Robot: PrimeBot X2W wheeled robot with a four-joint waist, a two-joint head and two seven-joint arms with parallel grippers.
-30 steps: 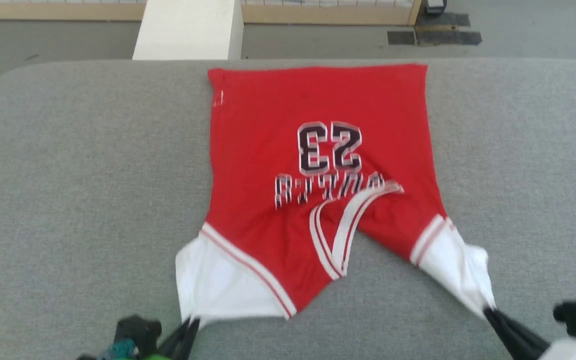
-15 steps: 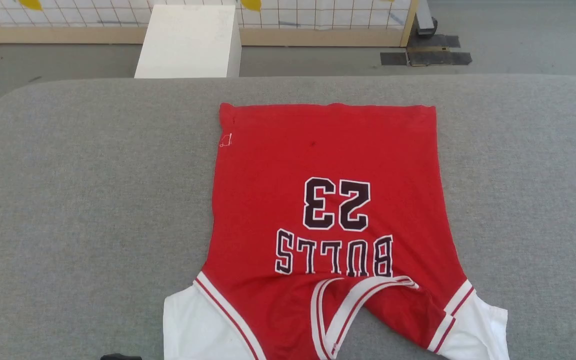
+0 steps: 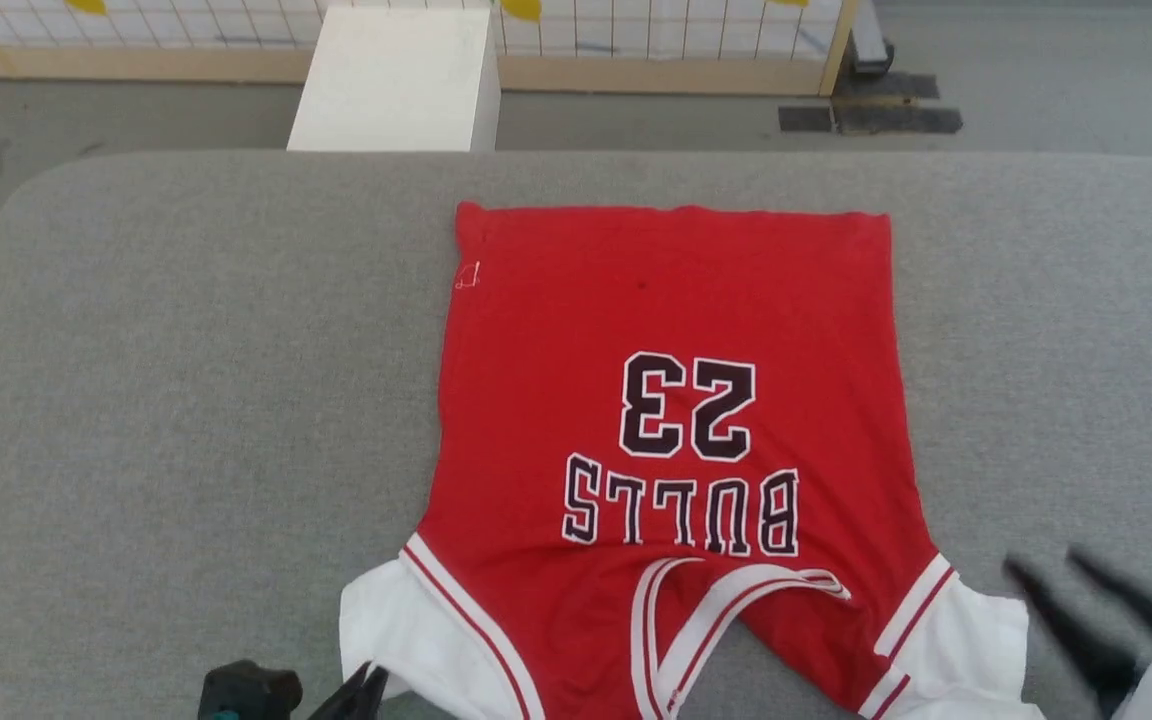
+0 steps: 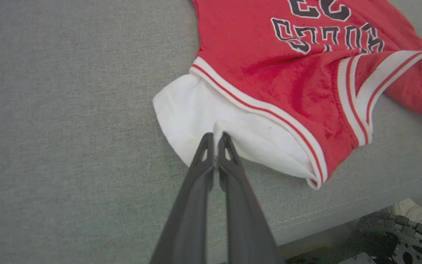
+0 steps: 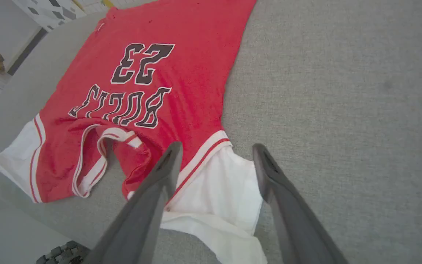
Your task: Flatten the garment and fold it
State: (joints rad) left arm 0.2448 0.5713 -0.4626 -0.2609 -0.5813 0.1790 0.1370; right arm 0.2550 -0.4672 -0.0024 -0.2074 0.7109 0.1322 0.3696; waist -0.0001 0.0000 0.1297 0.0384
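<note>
Head view: the garment (image 3: 656, 330) lies print-up on the grey padded table (image 3: 186, 350), with its hem at the far end and its collar and sleeves nearest the fingers. The left gripper (image 3: 361, 690) meets the left sleeve (image 3: 386, 630) at its near edge. The right gripper (image 3: 1044, 560) is blurred, just outboard of the right sleeve (image 3: 976, 640).

Left wrist view: the fingers are clenched on a pinch of white sleeve cloth, which ridges up at the tips. The red body lies beyond and to the right of them. Judgement: this grip anchors that corner so it can be drawn flat.

Right wrist view: the fingers are released and spread wide. The rumpled right sleeve lies between and beneath them, and the collar (image 5: 97, 157) is flipped over to the left of the left finger. Judgement: the right gripper has just let go of the sleeve and is moving away from it. Flattening is unfinished.
</note>
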